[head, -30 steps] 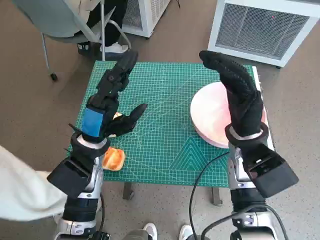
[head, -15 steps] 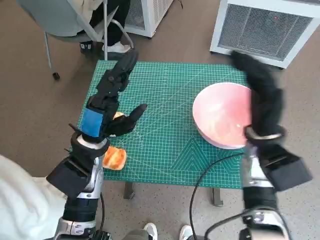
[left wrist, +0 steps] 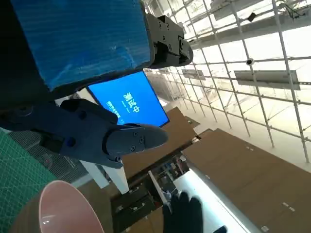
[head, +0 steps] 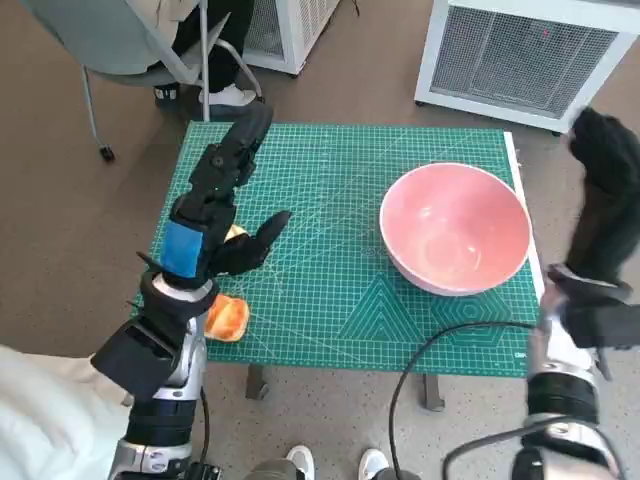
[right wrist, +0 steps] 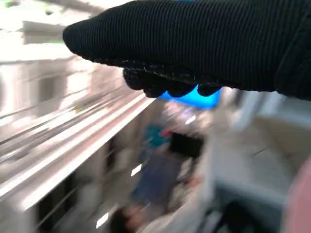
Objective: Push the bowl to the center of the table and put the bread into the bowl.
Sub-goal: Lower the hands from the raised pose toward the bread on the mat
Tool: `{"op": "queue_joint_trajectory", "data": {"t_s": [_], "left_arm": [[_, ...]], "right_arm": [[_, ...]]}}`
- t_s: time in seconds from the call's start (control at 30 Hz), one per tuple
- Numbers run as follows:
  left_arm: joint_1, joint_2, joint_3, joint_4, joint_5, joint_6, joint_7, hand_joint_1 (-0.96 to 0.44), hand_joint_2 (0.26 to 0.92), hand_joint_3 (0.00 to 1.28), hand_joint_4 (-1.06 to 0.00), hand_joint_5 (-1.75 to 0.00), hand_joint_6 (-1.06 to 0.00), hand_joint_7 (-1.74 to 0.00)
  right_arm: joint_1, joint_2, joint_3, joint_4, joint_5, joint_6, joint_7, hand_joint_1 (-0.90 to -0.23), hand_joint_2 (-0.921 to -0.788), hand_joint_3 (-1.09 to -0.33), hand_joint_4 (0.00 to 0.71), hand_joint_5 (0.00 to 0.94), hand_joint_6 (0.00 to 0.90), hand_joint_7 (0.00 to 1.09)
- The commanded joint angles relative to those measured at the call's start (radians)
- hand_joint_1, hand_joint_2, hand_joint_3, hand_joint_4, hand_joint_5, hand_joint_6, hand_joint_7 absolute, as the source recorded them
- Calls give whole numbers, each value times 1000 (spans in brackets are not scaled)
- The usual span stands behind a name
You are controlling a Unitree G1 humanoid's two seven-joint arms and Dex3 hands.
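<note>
My left hand [head: 215, 200] is hanging over the left part of the table, blue-taped back up, fingers stretched apart and pointing toward the far edge, thumb spread out to the side; it is holding nothing. My right hand [head: 606, 195] is standing beyond the table's right edge, raised upright in its black glove and clear of the bowl; its fingers are blurred in the head view and the right wrist view shows only the glove's dark band, so I cannot tell whether it is spread or curled.

The pink bowl [head: 456, 228] is sitting upright on the right half of the green cutting mat [head: 330, 250], close to the right edge. The bread [head: 226, 318] is lying on the mat near the front left corner, partly hidden under my left wrist.

A white grilled unit [head: 520, 55] is standing on the brown floor beyond the table, and a grey chair [head: 110, 45] with a person's legs is showing at far left.
</note>
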Motion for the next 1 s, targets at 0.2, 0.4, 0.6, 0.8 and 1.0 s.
{"op": "queue_joint_trajectory", "data": {"t_s": [0.2, 0.4, 0.6, 0.8, 1.0], "left_arm": [[6, -12, 2, 12, 1, -14, 9, -369, 921, 415, -218, 0, -258, -188], [8, -14, 5, 5, -7, -6, 4, -364, 921, 417, -216, 0, -260, -187], [10, -9, 8, 2, -11, -2, 1, -365, 921, 417, -215, 0, -261, -185], [12, -4, 11, 3, -15, -3, -4, -367, 921, 416, -215, 0, -263, -182], [14, 2, 15, 4, -18, -4, -8, -369, 921, 414, -216, 0, -265, -179]], "right_arm": [[-4, -20, -17, 190, 21, 53, -13, -463, -921, -762, 249, 89, 24, 631], [-15, -27, -13, 261, 10, 137, -30, -415, -921, -775, 252, 28, 74, 487], [-24, 1, -24, 285, 29, 222, -24, -405, -921, -801, 267, 17, 100, 437], [-41, 47, -24, 303, 38, 292, -31, -419, -921, -787, 278, 17, 107, 438], [-62, 89, -29, 320, 44, 354, -44, -423, -921, -789, 293, 12, 56, 566]]}}
